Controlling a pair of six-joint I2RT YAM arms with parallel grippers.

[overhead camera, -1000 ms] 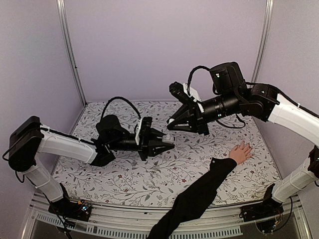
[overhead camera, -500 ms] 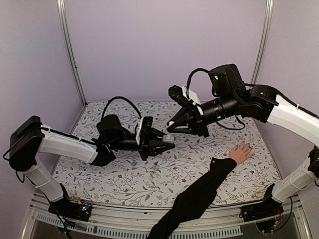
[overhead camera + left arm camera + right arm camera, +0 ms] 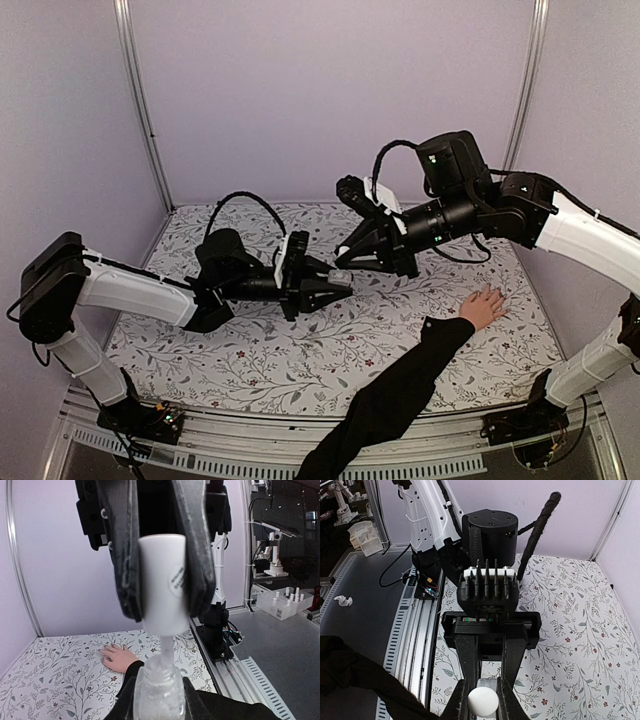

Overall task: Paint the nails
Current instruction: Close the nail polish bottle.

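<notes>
Floral-patterned table (image 3: 250, 360), human hand (image 3: 484, 306) flat on it — black sleeve (image 3: 400, 390)

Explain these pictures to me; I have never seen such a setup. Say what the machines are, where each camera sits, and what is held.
Two black-and-white robot arms stand at a table with a flowered cloth. The wide picture comes from a fixed camera above and behind them; the other two come from a camera on each wrist. The left end effector is shut on a small clear bottle. The right end effector is shut on the bottle's white cylindrical cap, raised above the neck, its thin stem reaching inside. On the cloth lies a light-skinned human hand in a black sleeve, fingers spread; nails too small to see.
</notes>
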